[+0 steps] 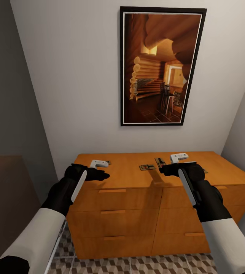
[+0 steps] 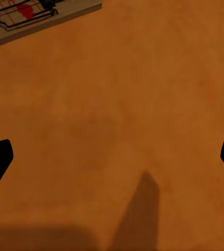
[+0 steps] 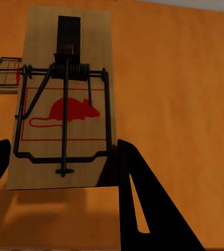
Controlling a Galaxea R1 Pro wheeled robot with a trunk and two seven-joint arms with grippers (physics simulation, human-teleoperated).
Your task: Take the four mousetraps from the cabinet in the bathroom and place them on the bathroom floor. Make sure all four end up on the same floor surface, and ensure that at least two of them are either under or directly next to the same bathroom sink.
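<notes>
Held lengthwise between fingers: mousetrap [image 3: 65, 110]

Orange wooden dresser [image 1: 137, 198] showing plain warm orange top and drawer fronts. Flat tan wooden mousetrap [image 3: 65, 104] held above top showing black wire spring, red mouse print, red outline. Black right gripper [image 3: 59, 172] showing matte black fingers. Cube-patterned floor tiles [image 1: 145, 264] showing brown, beige, cream.

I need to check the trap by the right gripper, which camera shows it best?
The right wrist view: the mousetrap shows large, held above the orange dresser top between the right gripper fingers, with spring, wire bar and red mouse print clear. The head view shows it only as a tiny dark shape. The left wrist view shows a different trap.
</notes>
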